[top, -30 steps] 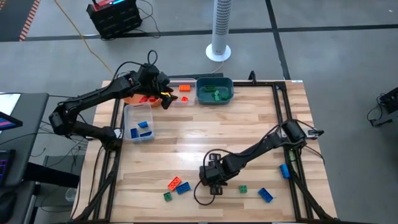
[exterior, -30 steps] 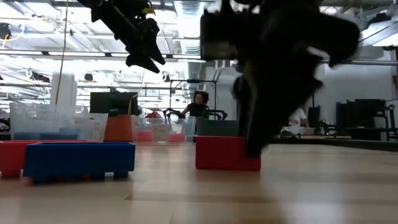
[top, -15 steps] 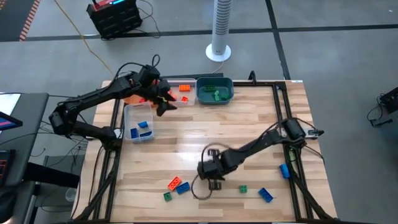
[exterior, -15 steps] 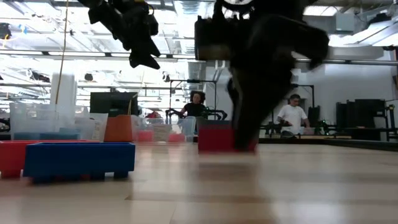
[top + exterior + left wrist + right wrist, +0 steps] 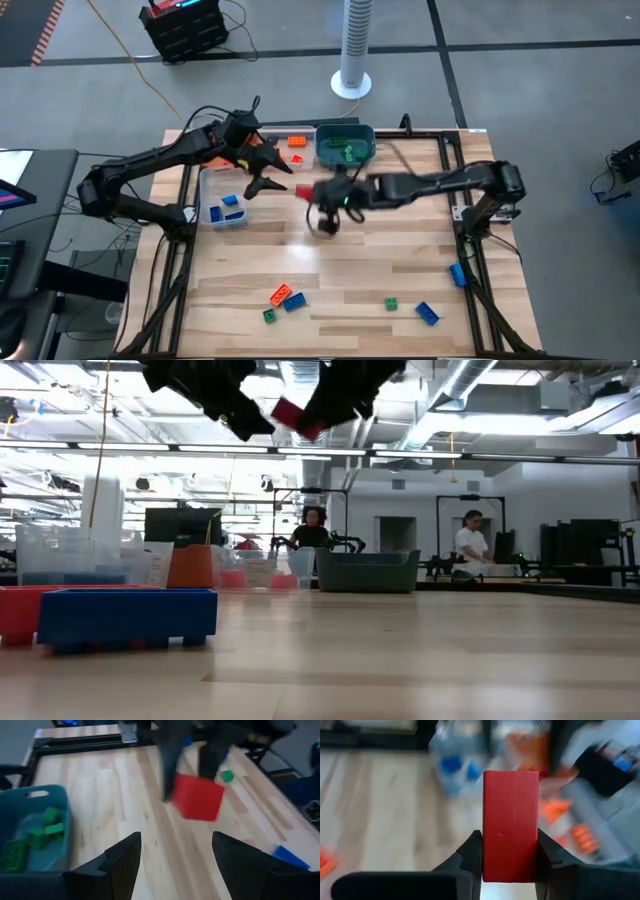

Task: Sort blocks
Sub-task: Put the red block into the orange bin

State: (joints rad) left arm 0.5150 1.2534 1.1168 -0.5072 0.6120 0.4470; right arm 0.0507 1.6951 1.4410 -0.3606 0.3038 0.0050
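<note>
While the right pincer (image 5: pixel 510 854) clamps a red block (image 5: pixel 510 825) and hangs above the table (image 5: pixel 400 240) near the far bins, the left pincer (image 5: pixel 268 172) gapes wide just left of it, to the right of the clear bin (image 5: pixel 224 200) holding blue blocks (image 5: pixel 230 206). Green blocks (image 5: pixel 42 830) lie in the teal bin (image 5: pixel 345 143). Other blocks (image 5: pixel 285 298) stay scattered along the table's near edge.
</note>
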